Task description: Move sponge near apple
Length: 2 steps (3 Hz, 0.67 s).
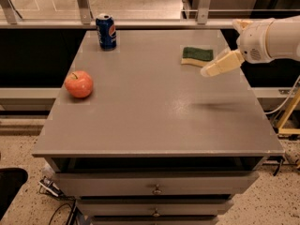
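Note:
The sponge [197,56], dark green on top over pale yellow foam, lies flat on the grey table [154,121] at the far right. The orange-red apple [78,84] sits near the table's left edge. My gripper [206,72] reaches in from the right on a white arm, its cream fingers pointing left and down. It hangs above the table just right of and in front of the sponge, apart from it, holding nothing.
A blue Pepsi can [106,31] stands at the table's far left corner. Metal railing posts [84,3] run behind the table. Drawers [157,189] sit under the tabletop. A yellow stand [290,116] is to the right of the table.

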{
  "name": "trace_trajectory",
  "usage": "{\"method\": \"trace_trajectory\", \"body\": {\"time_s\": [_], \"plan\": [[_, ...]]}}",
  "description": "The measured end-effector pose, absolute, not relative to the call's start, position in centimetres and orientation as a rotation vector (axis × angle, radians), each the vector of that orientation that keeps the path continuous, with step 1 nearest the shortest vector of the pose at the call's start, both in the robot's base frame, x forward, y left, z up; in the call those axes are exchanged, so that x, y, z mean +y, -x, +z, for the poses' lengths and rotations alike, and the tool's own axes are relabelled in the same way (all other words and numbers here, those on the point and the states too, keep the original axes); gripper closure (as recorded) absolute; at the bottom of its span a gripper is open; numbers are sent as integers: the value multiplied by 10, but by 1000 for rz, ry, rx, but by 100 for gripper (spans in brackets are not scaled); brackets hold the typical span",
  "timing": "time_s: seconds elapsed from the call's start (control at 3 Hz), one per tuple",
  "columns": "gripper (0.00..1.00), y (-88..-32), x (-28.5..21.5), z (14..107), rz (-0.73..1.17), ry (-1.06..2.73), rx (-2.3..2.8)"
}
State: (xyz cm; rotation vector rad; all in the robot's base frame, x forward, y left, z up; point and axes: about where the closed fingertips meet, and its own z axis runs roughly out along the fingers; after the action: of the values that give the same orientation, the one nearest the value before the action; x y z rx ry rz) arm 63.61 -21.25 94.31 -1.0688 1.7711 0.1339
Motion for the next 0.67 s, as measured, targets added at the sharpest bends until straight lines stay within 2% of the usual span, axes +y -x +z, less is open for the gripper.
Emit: {"method": "trace_trajectory", "body": {"time_s": [0.33,0.67], "plan": [[0,-636,-212,943,135,1070,1771],[0,-660,-215,934,186,1035,1748]]}}
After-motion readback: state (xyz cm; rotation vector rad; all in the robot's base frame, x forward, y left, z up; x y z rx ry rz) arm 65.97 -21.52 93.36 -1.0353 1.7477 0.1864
